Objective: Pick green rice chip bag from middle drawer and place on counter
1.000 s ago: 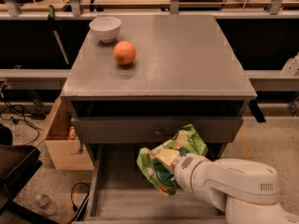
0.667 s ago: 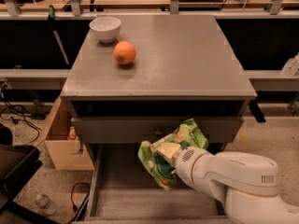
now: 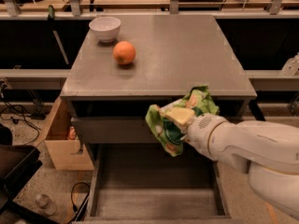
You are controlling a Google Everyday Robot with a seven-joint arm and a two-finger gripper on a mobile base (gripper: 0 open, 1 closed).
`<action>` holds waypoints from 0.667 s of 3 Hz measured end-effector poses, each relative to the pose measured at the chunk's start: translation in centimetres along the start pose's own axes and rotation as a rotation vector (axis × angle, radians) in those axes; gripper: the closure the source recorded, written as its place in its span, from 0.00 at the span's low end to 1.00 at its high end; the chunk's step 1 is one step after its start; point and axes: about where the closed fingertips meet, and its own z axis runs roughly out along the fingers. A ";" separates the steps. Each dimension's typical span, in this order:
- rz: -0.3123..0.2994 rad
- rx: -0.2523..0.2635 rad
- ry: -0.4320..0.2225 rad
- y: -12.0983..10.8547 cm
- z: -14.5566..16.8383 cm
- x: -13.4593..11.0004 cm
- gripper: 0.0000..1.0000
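Camera view shows the claw at the end of the white arm, which enters from the lower right. It is pinching the green rice chip bag at about the middle of the bag, with the crumpled foil folded around it so that little of the claw itself is seen. The bag hangs in the air, free of the middle drawer, which stands pulled out and open below it. The bag is in front of the front edge of the worktop, closer to the front right corner than to the front left one. Its long axis goes slanted, from the lower left end to the upper right end, and the upper right end reaches about the level of the front edge. The relation that matters, as I judge it, is this one: the worktop surface lies above and behind the bag, so the claw must first go up over the front edge and then away toward the far edge before the bag can be put down. The orange and the white bowl stand toward the far left corner, well apart from the bag, so the part near the front right corner seems the shortest place to reach
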 end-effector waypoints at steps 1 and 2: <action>-0.018 0.099 0.060 -7.7 -2.0 3.3 1.00; 0.016 0.163 0.046 -12.0 -2.2 7.4 1.00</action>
